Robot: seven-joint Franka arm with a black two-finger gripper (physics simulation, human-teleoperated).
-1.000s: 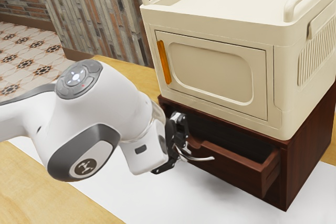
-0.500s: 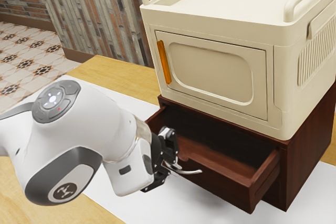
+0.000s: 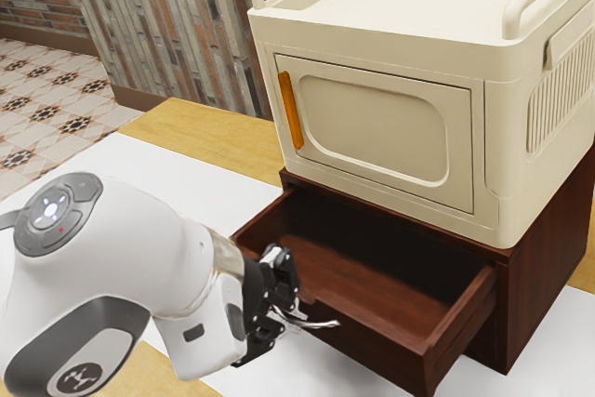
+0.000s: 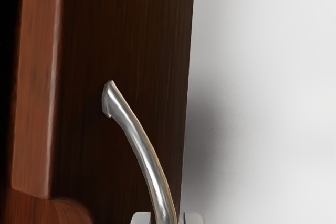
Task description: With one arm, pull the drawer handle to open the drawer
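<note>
The tool is clamped on the curved metal handle, one of its fingers at either side of the bar. The handle is fixed to the front of the dark wooden drawer, which stands well out of its cabinet, toward the near side of the exterior view. The inside of the drawer lies exposed from above.

The grip is placed on the bowed part of the handle, where the bar stands off from the wood. That probably leaves room for the fingers around it and lets a backward draw pass straight into the drawer. The cream box sits on top of the cabinet; its weight likely helps to steady the cabinet against the pull. Its orange handle belongs to another door and needs no attention here.

The arm comes in from the exterior view's left, bent low over the desk and its white sheet, with the hand reaching across to the drawer front. The opening looks well advanced. Any further pull should be short and level, along the drawer's own line; a twist or lift could bind the drawer or slip the rounded bar.
</note>
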